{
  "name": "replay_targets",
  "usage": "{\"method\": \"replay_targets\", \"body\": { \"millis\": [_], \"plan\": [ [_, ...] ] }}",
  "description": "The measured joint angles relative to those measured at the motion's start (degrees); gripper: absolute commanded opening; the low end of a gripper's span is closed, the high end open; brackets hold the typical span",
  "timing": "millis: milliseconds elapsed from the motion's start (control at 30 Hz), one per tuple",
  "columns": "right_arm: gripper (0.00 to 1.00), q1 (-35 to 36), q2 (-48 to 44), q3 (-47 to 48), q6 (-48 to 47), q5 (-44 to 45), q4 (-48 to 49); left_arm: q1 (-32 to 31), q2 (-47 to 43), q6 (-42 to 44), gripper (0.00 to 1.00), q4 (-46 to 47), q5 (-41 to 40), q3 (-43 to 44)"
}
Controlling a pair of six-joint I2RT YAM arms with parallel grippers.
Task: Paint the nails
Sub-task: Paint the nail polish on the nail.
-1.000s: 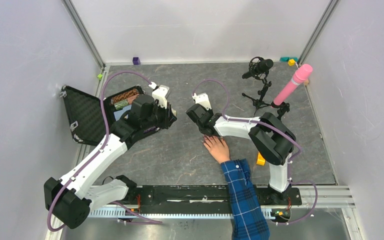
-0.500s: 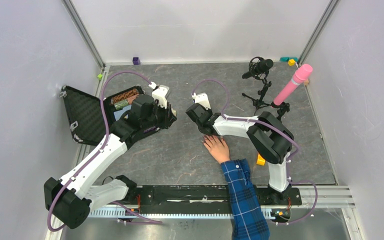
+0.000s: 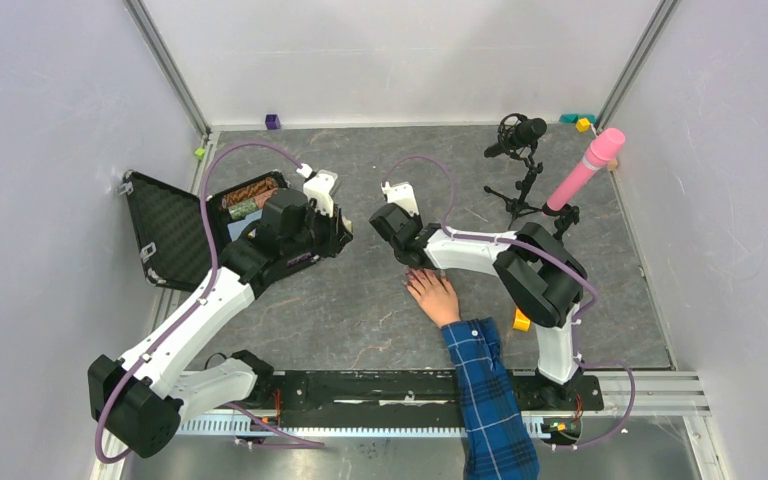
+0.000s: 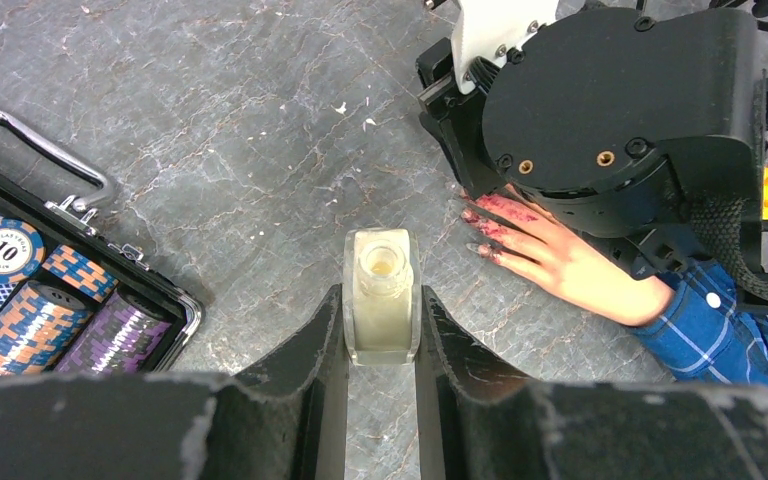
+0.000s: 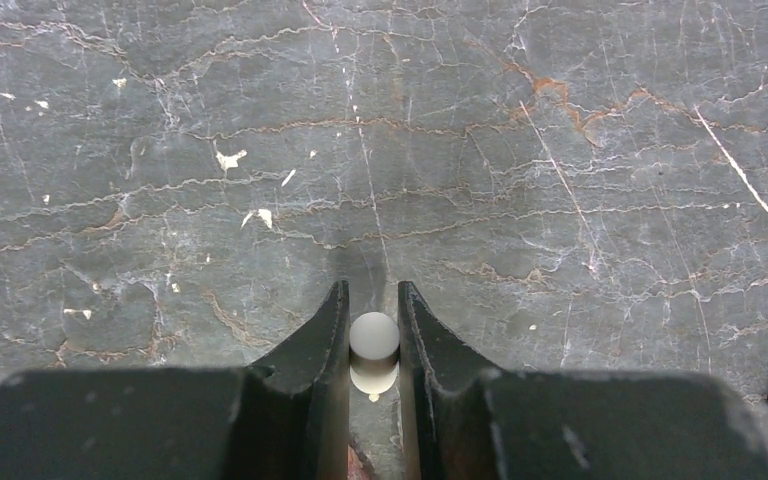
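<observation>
The nails [image 4: 482,229] are coloured dark pink. The sleeve [image 4: 735,335] is patterned in blue plaid. The table [image 4: 210,120] is veined grey.

**What the views keep back**

From the left wrist, the black body of the right gripper [image 5: 373,300] covers the upper fingertips of the hand [image 4: 570,265]. Only the lower nails [image 4: 487,228] show, as dark-pink smears too small to read. The sleeve [image 4: 735,325] runs off the right edge. Left of the fingers of the left gripper [image 4: 381,290], the case [image 4: 145,275] is cut by the edge. The bottle [image 4: 381,320] between those fingers is held clear of the table.

From the right wrist, only a small pale brush tip shows below the cap [image 5: 373,335] between the fingers. A reddish sliver at the bottom edge is too little to name.

From above, the right gripper's fingers lie under its wrist.
</observation>
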Motion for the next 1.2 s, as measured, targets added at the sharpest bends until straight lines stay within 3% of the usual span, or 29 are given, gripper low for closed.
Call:
{"method": "replay_targets", "body": {
  "millis": [433, 1200],
  "plan": [
    [0.00, 0.00, -5.90, -4.42, -0.39, 2.03, 0.24, 0.04, -0.02, 0.00, 0.03, -0.35, 0.00, 0.00],
    [0.00, 0.33, -5.90, -5.38, -0.44, 0.87, 0.04, 0.04, -0.09, -0.02, 0.02, -0.94, -0.15, 0.00]
  ]
}}
